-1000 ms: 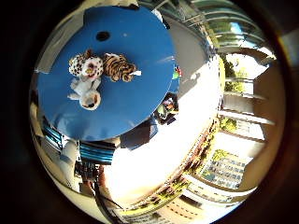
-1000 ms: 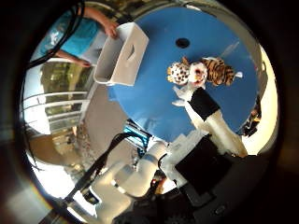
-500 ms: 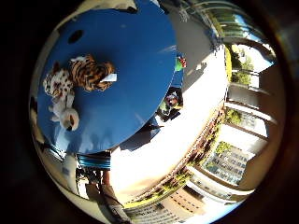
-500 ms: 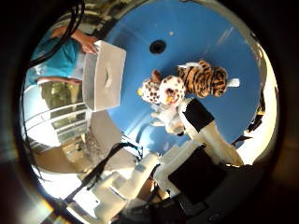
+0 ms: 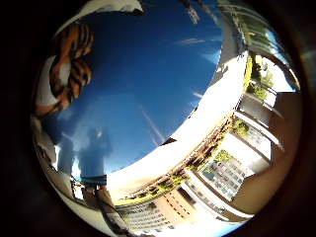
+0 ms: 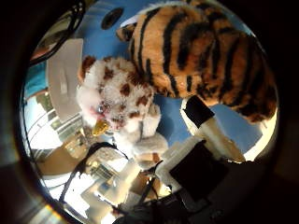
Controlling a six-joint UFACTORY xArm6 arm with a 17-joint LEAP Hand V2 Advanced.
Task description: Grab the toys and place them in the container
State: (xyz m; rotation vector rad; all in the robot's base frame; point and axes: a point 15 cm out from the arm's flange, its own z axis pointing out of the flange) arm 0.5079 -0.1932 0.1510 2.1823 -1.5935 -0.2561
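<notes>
While the palm hangs low over the blue desk (image 5: 148, 89), the nearest thing to it is the tiger toy (image 6: 205, 56), striped orange and black, which fills much of the thumb-side view and so lies close under the hand (image 6: 205, 135). One white finger with a black tip reaches out straight toward the tiger, its tip at or just short of the fur; nothing is held, and I would call the hand relaxed and wide rather than curled. Just beside the tiger, touching it, lies the spotted white toy (image 6: 117, 98), brown patches on pale plush, a small yellow beak or nose showing. Beyond both, near the desk's edge, stands the white container (image 6: 65, 79), well apart from the toys and with no toy visible in it. To my eye this is the approach to the first grasp. What comes next calls for the fingers to close round the tiger without dragging its neighbour along.
</notes>
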